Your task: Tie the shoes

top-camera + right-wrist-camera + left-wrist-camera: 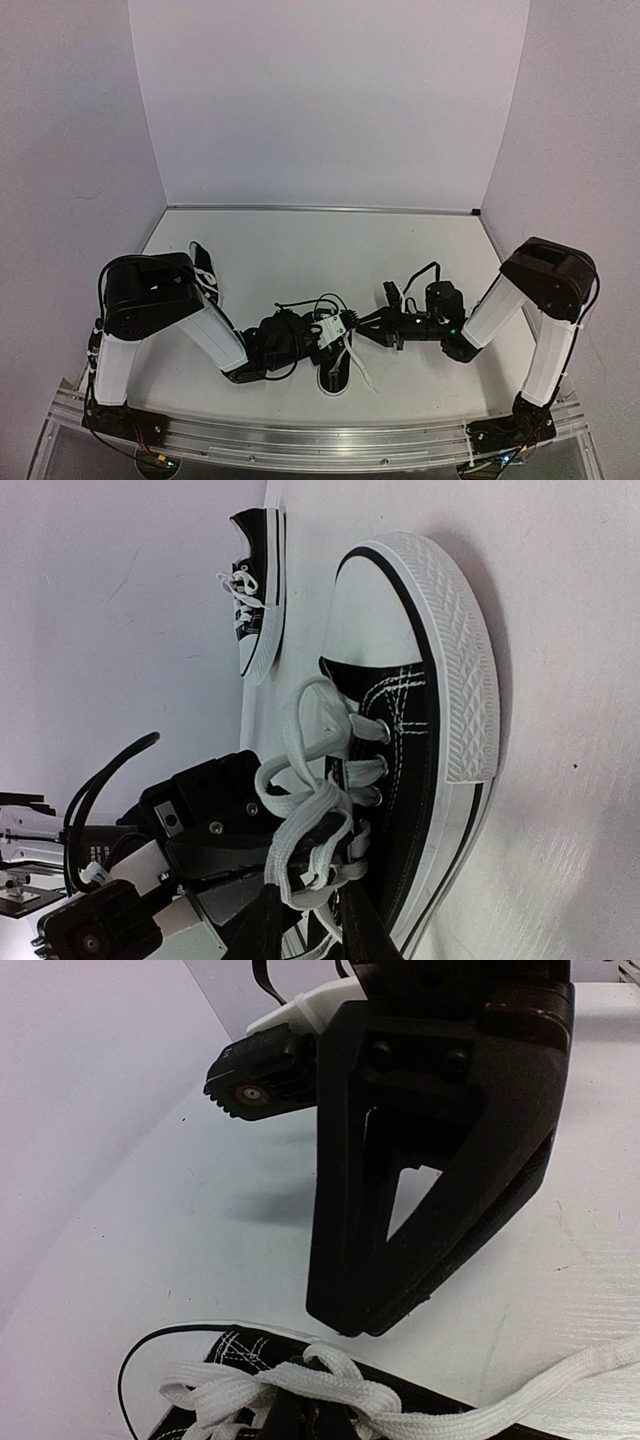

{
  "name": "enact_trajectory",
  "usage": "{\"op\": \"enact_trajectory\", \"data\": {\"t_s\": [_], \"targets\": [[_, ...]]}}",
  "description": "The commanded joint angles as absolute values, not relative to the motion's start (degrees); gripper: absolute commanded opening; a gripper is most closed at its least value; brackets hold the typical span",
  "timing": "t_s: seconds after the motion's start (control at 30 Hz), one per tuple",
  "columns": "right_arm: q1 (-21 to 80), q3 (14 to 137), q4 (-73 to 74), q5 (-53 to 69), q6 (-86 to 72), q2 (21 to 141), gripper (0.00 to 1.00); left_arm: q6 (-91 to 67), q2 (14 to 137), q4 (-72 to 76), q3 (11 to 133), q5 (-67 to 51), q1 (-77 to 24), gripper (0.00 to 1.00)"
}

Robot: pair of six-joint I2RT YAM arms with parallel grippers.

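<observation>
White laces [310, 810] cross over the shoe [425, 730] at the desk's [300, 250] front middle; left hand [348, 325] is together, right hand [312, 895] flanks them, grip unclear. A weak pinch could let them slip.

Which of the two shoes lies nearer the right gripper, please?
The centre-front shoe, directly beside the right gripper; the other shoe sits far left, behind the left arm.

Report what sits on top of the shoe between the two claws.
White laces lie bunched over the shoe, between the left claw and the right claw. They hide what lies beneath them, and whether any knot holds.
</observation>
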State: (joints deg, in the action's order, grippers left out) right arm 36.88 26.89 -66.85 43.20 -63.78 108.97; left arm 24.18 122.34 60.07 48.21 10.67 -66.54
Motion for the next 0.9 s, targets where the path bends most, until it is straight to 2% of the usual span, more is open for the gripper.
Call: {"op": "enact_trajectory", "data": {"t_s": [0.0, 0.87], "targets": [[36.6, 27.45, -72.5, 44.02, -65.55, 110.56, 0.19, 24.63, 121.82, 60.56, 47.4, 10.25, -66.41, 0.0], [38.22, 30.44, -79.8, 44.89, -70.3, 116.37, 0.16, 24.88, 121.73, 60.37, 47.55, 10.28, -66.45, 0.0]]}}
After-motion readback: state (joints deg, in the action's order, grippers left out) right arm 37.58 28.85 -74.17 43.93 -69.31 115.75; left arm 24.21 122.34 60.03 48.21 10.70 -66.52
